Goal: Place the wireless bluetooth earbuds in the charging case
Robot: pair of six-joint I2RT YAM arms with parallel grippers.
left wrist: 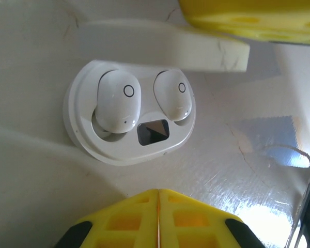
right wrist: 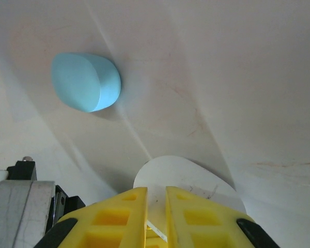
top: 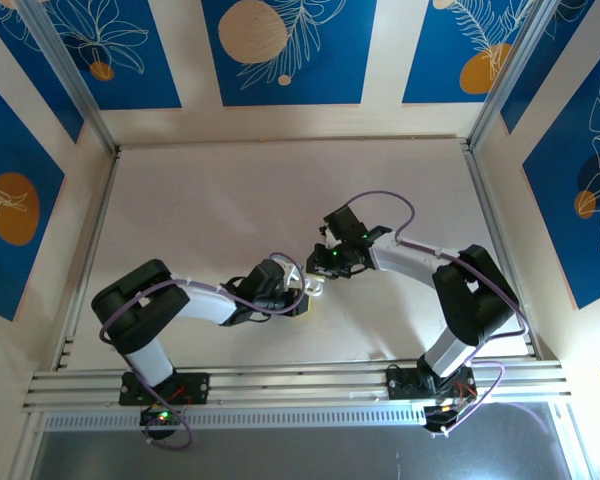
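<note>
The white charging case (left wrist: 119, 152) lies open on the table in the left wrist view. Two white earbuds (left wrist: 118, 101) (left wrist: 173, 94) rest in its sockets; the left one looks slightly raised. My left gripper (left wrist: 158, 192) is shut with nothing in it, just in front of the case. The case's lid (left wrist: 160, 49) stands up, and a yellow finger of my right gripper (left wrist: 248, 18) shows above it. In the right wrist view my right gripper (right wrist: 156, 190) is slightly open over that white lid (right wrist: 196, 175). From above, both grippers (top: 298, 300) (top: 325, 268) meet at the case (top: 315, 288).
A pale blue oval case (right wrist: 85, 81), closed, lies on the white table beyond the right gripper. Aluminium rails (top: 280, 385) run along the near edge, and side walls border the table left and right.
</note>
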